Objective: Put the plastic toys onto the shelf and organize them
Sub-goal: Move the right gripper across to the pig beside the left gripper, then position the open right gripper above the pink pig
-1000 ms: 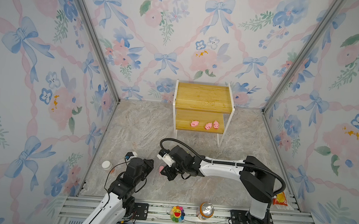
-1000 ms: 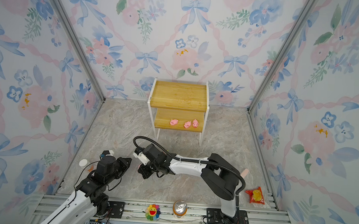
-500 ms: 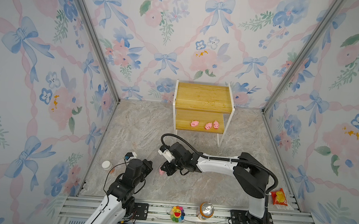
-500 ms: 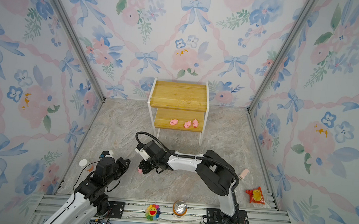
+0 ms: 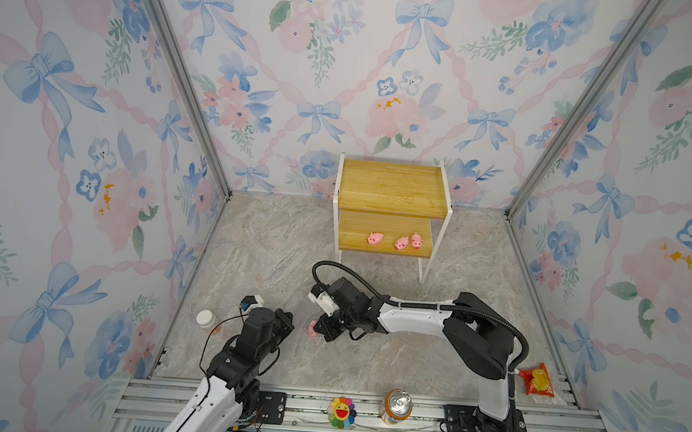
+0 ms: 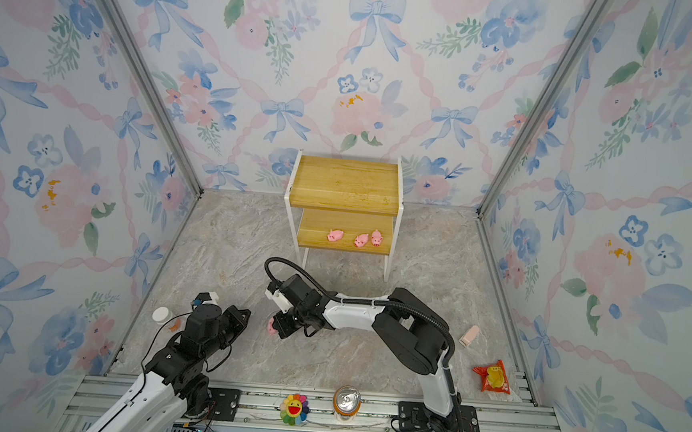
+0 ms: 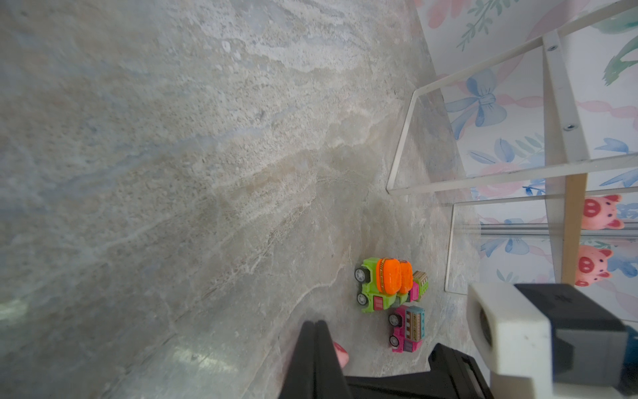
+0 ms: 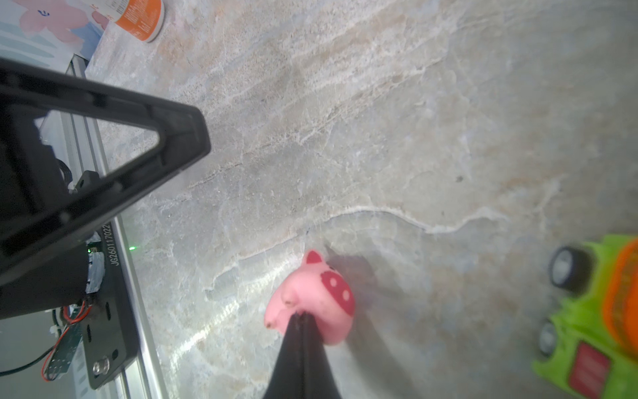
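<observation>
1. The left claw (image 7: 316, 324) has just shut the last bit; its fingers now sit pressed together on nothing, near the loose pig (image 8: 310, 297) but apart from it
2. The right arm has drawn its wrist and elbow back a little, while the right claw (image 8: 302, 316) stays pressed together with its tips against that pig, not around it; the pig lies where it lay a second ago, on the surface (image 5: 271, 241) between the two claws
3. For the task this reads as no gain: the pig is not yet gripped, and I judge a claw must spread before it can lift it
4. Four pigs in all: three pigs (image 5: 401, 242) stand on the lower board of the shelf (image 5: 392, 187), and the loose pig is on the surface
5. Four trucks (image 7: 390, 286), as far as I can count: two green with orange tops and two pink, bunched on the surface short of the shelf legs, the rear ones partly hidden; none is on the shelf
6. One shelf with two boards, the top one bare
</observation>
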